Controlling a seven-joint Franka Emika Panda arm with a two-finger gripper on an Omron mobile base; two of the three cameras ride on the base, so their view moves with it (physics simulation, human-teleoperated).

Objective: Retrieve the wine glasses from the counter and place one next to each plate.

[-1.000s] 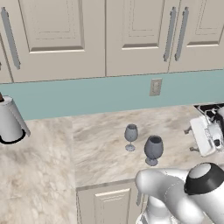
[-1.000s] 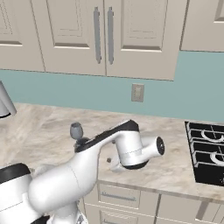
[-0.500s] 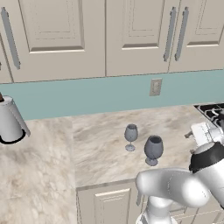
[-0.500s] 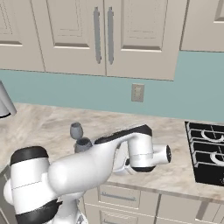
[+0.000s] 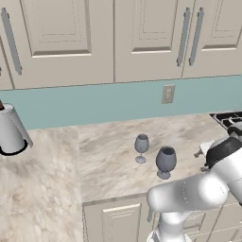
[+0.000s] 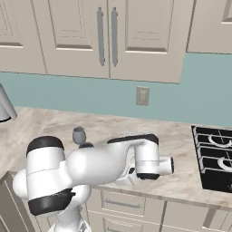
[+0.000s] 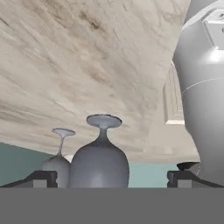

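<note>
The arm has swung lower beside the counter (image 5: pixel 108 156); the gripper (image 7: pixel 111 178), fingers apart, now faces the wider wine glass (image 5: pixel 165 161) at six o'clock.

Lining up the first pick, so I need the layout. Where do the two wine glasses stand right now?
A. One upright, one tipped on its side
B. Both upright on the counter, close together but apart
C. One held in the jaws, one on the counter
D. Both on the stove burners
B: in the left base view the wider-bowled glass and the slimmer glass both stand upright on the counter, with a gap between them.
</note>
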